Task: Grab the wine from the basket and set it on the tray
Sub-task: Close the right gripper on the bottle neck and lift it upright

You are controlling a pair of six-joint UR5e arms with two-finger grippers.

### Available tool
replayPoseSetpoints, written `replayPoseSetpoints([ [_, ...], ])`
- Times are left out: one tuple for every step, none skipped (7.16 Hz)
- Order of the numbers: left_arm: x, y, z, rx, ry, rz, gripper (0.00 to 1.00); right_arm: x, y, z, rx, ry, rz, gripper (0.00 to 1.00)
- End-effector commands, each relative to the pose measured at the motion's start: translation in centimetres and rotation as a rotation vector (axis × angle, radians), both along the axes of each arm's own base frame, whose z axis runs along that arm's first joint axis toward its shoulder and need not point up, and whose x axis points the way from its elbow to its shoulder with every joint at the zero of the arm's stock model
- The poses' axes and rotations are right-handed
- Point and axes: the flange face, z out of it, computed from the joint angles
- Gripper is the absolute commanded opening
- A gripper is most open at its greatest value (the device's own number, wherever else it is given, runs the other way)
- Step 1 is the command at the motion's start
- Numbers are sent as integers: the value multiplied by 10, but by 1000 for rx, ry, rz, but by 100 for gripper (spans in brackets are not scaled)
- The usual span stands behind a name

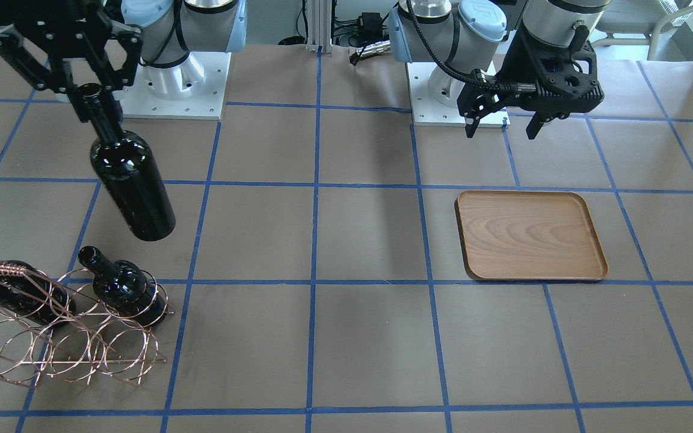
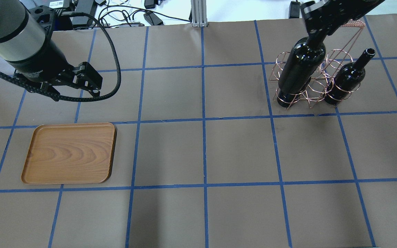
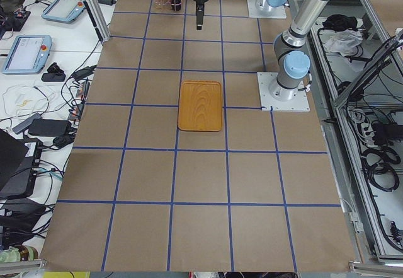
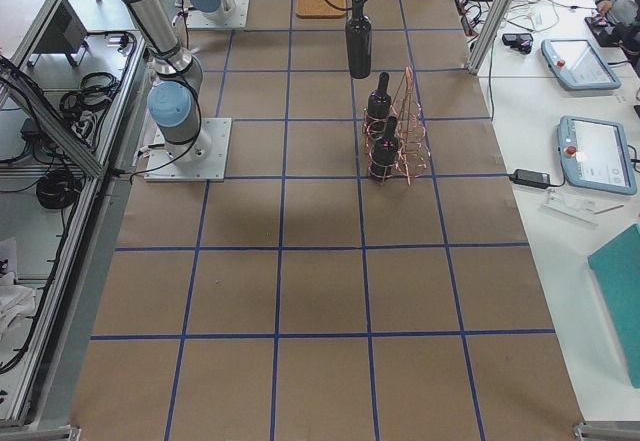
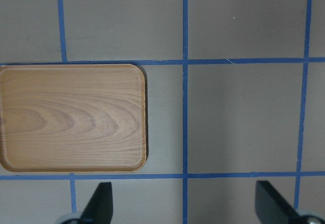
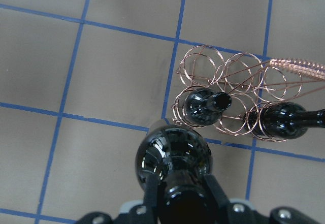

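Note:
My right gripper is shut on the neck of a near-black wine bottle and holds it hanging, slightly tilted, in the air beside the copper wire basket. The right wrist view shows the held bottle from above, with the basket below it. Two more bottles lie in the basket's rings. The wooden tray lies empty on my left side of the table, also in the overhead view. My left gripper hangs open and empty above the table near the tray.
The table is covered in brown paper with a blue tape grid. The arm bases stand at the robot's edge, with cables behind them. Operators' desks with tablets run along the table's other long side.

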Motion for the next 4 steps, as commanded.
replayPoseSetpoints([
  [6,-2,-2,14,-19,8,100,91,42,-24,64,-65,-118,22],
  [29,-1,3,26,-159,31,100,139,66,-50,86,-66,-98,21],
  [42,-2,4,28,-187,57,100,162,69,-64,107,-79,-171,21],
  [54,-5,0,41,-187,82,100,179,69,-85,149,-82,-247,21],
])
